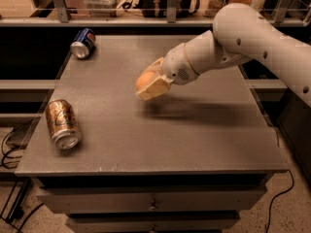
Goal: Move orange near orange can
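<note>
My gripper [148, 85] hangs above the middle of the grey table [194, 135], shut on the orange [144, 79], which shows between the pale fingers. The orange is held off the table surface, with a shadow below it. The orange can [62, 124] lies on its side near the table's front left edge, silver top facing the front. The gripper is well to the right of it and farther back.
A blue can [83, 43] with a red-white logo lies on its side at the table's back left corner. A shelf rail with clutter runs behind the table. Drawers sit under the table's front edge.
</note>
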You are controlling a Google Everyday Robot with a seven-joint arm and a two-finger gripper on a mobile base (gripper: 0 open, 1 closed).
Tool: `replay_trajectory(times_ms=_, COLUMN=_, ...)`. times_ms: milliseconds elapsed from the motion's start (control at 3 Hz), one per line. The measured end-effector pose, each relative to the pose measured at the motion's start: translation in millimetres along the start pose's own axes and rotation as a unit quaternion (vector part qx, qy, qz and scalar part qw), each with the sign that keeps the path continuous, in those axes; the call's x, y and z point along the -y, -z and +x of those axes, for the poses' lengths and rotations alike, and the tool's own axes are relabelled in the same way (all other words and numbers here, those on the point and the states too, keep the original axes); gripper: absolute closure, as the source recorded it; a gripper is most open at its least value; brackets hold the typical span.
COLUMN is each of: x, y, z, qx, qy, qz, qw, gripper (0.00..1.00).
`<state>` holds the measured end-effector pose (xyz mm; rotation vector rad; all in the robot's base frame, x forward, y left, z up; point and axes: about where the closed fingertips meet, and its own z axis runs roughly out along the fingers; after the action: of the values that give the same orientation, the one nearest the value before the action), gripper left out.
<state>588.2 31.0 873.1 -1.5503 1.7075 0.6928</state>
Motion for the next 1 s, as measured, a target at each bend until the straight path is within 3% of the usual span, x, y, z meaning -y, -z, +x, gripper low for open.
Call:
replay_trajectory(times_ms=333, x=0, y=0, z=0, qx=0.000, qy=0.000, qz=0.000, qw=1.0000, gripper=1.00)
replay_trajectory(times_ms=667, x=-9, y=-11, z=-9, qx=-0.014, qy=0.016, qz=-0.022, qw=0.9995, gripper=1.00)
replay_trajectory(times_ms=1000, x=-36, y=-46, z=-30, qx=-0.018, qy=0.051, qz=-0.075, qw=0.9957, gripper=1.00)
